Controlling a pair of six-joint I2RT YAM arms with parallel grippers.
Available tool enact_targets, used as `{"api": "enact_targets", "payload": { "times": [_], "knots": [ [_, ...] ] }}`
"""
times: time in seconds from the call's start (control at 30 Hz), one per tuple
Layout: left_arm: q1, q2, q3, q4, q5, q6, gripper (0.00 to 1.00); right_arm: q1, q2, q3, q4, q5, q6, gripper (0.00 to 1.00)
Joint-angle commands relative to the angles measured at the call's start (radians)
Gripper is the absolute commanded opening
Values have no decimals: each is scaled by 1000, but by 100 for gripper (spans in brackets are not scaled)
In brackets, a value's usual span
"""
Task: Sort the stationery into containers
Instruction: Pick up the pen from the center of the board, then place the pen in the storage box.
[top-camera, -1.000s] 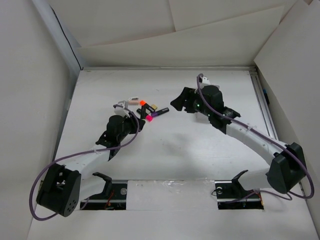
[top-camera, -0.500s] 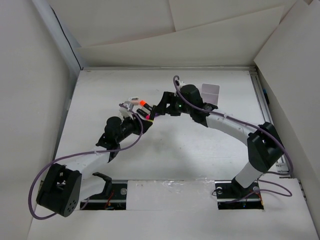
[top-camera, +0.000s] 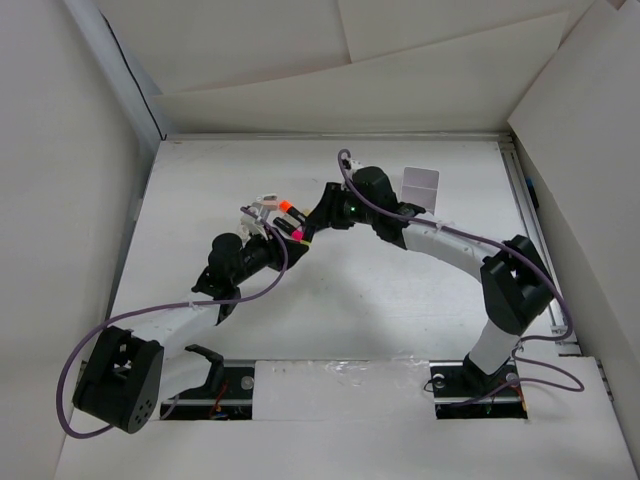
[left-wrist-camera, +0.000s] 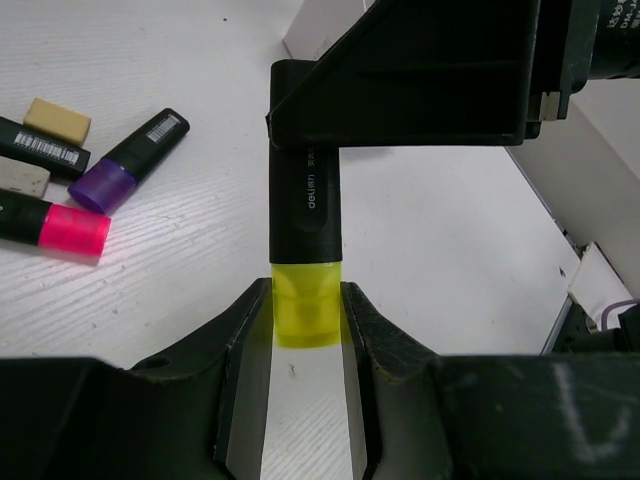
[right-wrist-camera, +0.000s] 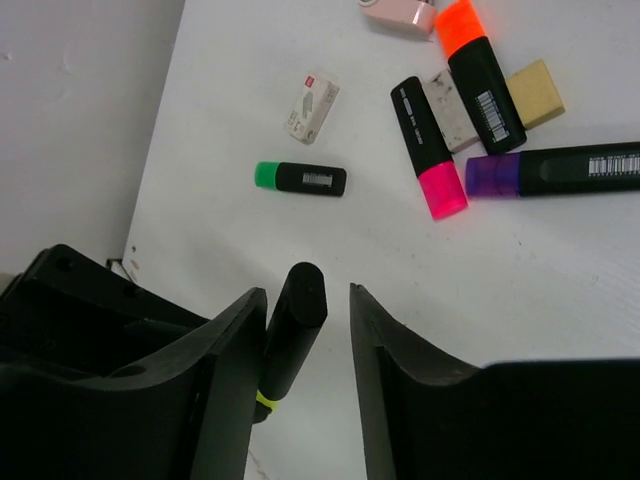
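My left gripper (left-wrist-camera: 305, 300) is shut on the yellow cap of a black-bodied marker (left-wrist-camera: 305, 210) and holds it off the table. My right gripper (right-wrist-camera: 305, 295) is open, with its fingers on either side of the marker's black end (right-wrist-camera: 295, 330); the marker rests against the left finger and there is a gap to the right one. In the top view the two grippers meet, left (top-camera: 278, 238) and right (top-camera: 312, 224). On the table lie orange (right-wrist-camera: 480, 70), pink (right-wrist-camera: 430, 150), purple (right-wrist-camera: 560, 172) and green (right-wrist-camera: 300, 178) markers. The white box (top-camera: 420, 183) stands behind the right arm.
A beige eraser (right-wrist-camera: 535, 93), a pink eraser (right-wrist-camera: 400, 15), a greyish eraser (right-wrist-camera: 448, 112) and a small white printed packet (right-wrist-camera: 312, 105) lie among the markers. White walls enclose the table at the left, back and right.
My right arm has swung left from beside the white box to my left gripper, and its open fingers now flank the marker. My left gripper has shifted slightly.
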Motion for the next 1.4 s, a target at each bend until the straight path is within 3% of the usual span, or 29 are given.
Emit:
{"api": "enact_targets", "payload": {
  "times": [0.0,0.27,0.33,0.37,0.5,0.67,0.87,1.1,1.37],
  "knots": [
    [-2,-6,-4,78,53,7,0,0,-7,45,74,20,0,43],
    [-2,5,-4,88,64,7,4,0,2,45,83,20,0,7],
    [-2,5,-4,88,73,7,17,0,2,45,92,50,0,4],
    [-2,5,-4,88,73,7,29,0,-9,36,92,50,0,3],
    [-2,5,-4,88,73,7,48,-20,-33,23,92,77,-9,3],
    [-2,-44,-24,88,37,7,59,-105,-92,-9,92,110,-18,3],
    [-2,-92,-45,84,-37,-4,59,-254,-194,-56,74,179,-38,3],
    [-2,-103,-36,24,-117,-4,59,-401,-239,-54,40,583,-49,3],
    [-2,-103,-27,-31,-206,-4,59,-441,-78,64,22,774,-92,3]
  ]
}}
